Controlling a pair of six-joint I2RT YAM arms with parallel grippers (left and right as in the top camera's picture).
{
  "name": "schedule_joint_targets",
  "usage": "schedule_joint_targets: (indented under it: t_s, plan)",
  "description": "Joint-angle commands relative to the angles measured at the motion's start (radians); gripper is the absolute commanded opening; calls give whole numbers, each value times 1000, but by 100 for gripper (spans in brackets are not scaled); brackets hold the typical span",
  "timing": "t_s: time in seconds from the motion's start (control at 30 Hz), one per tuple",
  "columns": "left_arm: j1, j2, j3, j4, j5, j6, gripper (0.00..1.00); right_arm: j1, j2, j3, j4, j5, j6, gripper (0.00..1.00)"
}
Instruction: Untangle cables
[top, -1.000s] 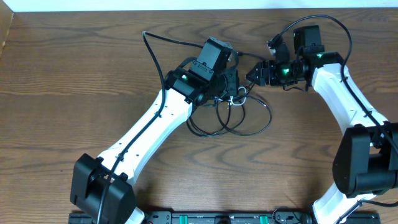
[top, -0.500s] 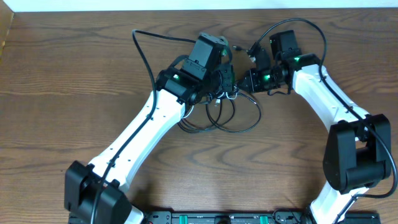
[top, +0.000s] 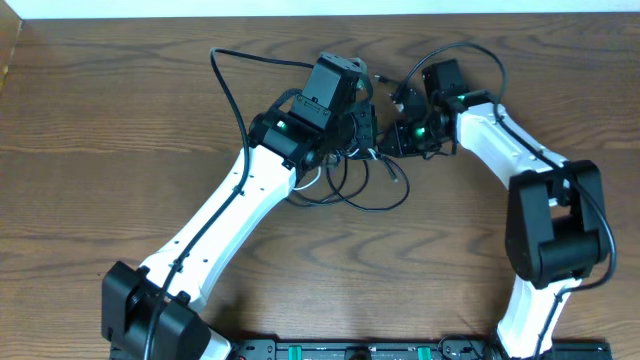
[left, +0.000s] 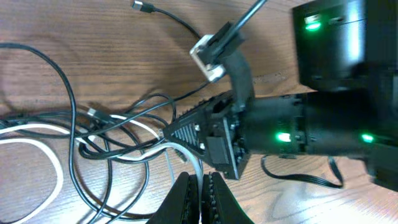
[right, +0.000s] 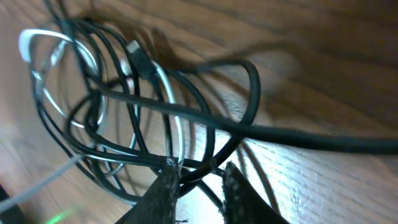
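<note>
Overhead, the tangle of thin black and white cables (top: 350, 185) lies on the brown wooden table (top: 120, 100) near its middle, with open wood to the left and toward the arm bases. In the left wrist view, the left gripper (left: 199, 178) is clamped on the thin white cable (left: 191, 165). In the right wrist view, the right gripper (right: 198, 169) is closing around thin black strands (right: 186, 118). This looks like the pull-apart step, which calls for slow, opposite draws.

White left arm (top: 222, 212), white right arm (top: 503, 137), black joints (top: 545, 225), green lights (top: 419, 130)
</note>
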Motion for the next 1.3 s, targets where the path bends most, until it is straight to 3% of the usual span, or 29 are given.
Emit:
schedule_joint_targets:
  t_s: [0.0,0.83,1.03,1.1,1.2,1.27]
  plan:
    - [14,-69,23,12,-17,37,7,8,58,-2,8,8,13,22]
    - [213,-412,94,151,-26,60,7,8,110,-3,14,34,39,22]
    - [212,-368,94,-23,-25,60,9,8,110,-3,14,34,39,27]
    - [211,-334,94,-97,-25,60,17,8,110,-3,14,34,39,29]
    - [210,-256,94,-221,-25,66,45,8,110,-3,14,34,39,32]
    - [210,-205,93,-276,-25,82,53,8,110,-3,14,34,39,34]
